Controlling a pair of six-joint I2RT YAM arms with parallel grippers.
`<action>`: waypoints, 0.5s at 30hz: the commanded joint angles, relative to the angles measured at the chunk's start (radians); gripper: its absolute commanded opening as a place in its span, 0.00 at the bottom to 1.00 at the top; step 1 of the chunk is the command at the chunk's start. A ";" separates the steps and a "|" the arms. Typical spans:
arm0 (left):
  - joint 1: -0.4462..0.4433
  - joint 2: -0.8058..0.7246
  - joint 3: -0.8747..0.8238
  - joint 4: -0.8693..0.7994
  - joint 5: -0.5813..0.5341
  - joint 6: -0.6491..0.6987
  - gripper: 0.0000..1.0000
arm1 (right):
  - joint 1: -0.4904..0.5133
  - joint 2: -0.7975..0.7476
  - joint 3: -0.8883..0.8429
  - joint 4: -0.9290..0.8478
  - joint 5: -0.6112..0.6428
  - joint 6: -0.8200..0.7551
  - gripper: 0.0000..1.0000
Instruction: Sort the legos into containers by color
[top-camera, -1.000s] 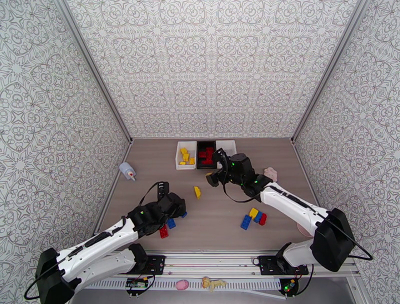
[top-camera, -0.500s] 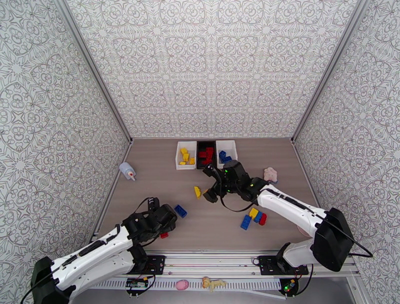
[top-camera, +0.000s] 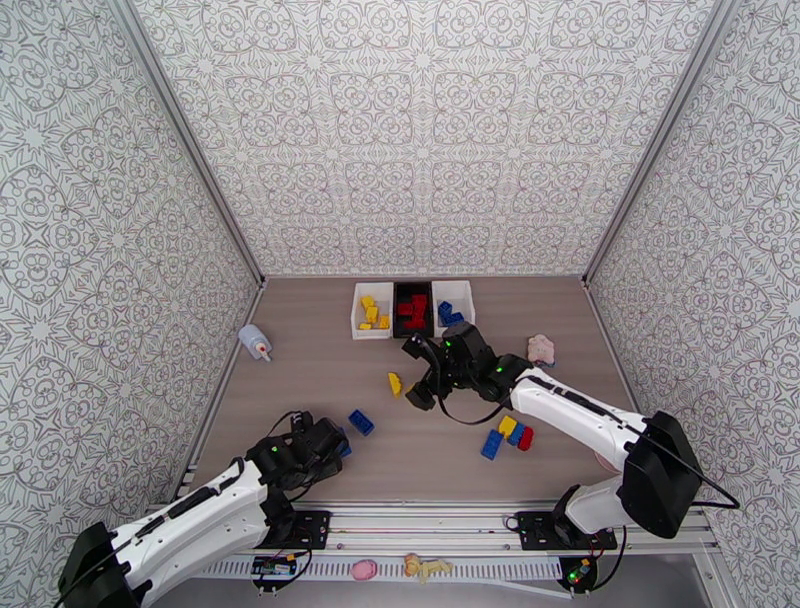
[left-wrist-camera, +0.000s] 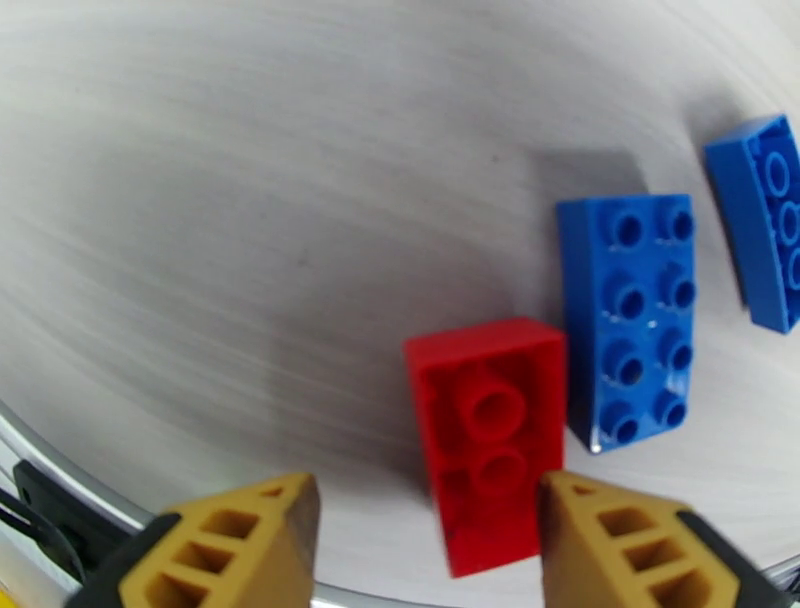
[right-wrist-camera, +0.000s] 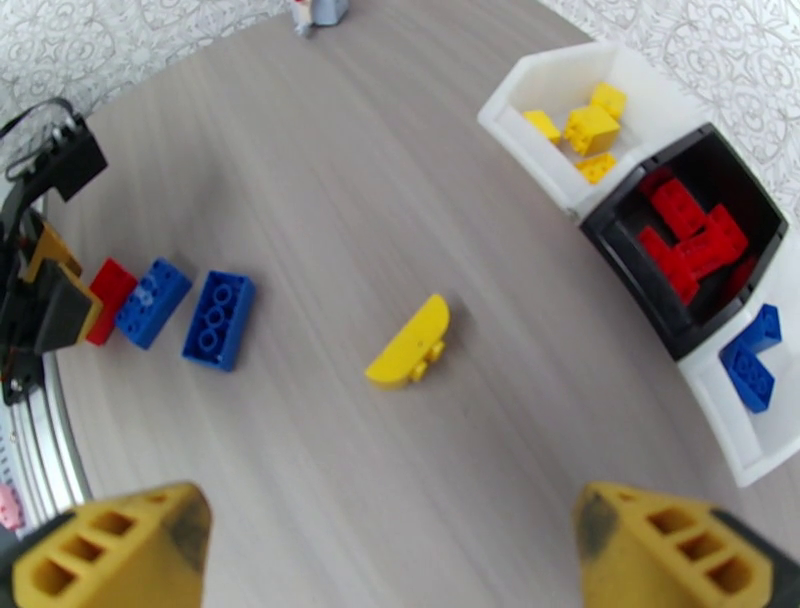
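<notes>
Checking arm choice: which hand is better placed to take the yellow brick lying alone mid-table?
Right. The open right hand hangs beside the yellow brick, fingers facing it; the left hand is far off at the near edge, straddling a red brick.

Bright, even light; soft shadows; wrist views bend and perhaps blur at edges.

3 bins (top-camera: 371, 334) in row at back, curved brick (top-camera: 395, 384) just in front, bottle (top-camera: 256, 343) far L
</notes>
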 joint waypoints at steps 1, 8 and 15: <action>0.016 -0.001 -0.018 0.050 0.028 0.017 0.62 | 0.006 0.007 0.028 -0.017 -0.018 -0.008 1.00; 0.039 -0.001 -0.028 0.081 0.051 0.019 0.62 | 0.007 0.009 0.022 -0.014 -0.015 -0.003 1.00; 0.043 -0.010 -0.004 0.052 0.050 0.021 0.62 | 0.006 0.003 0.008 0.001 -0.003 0.001 1.00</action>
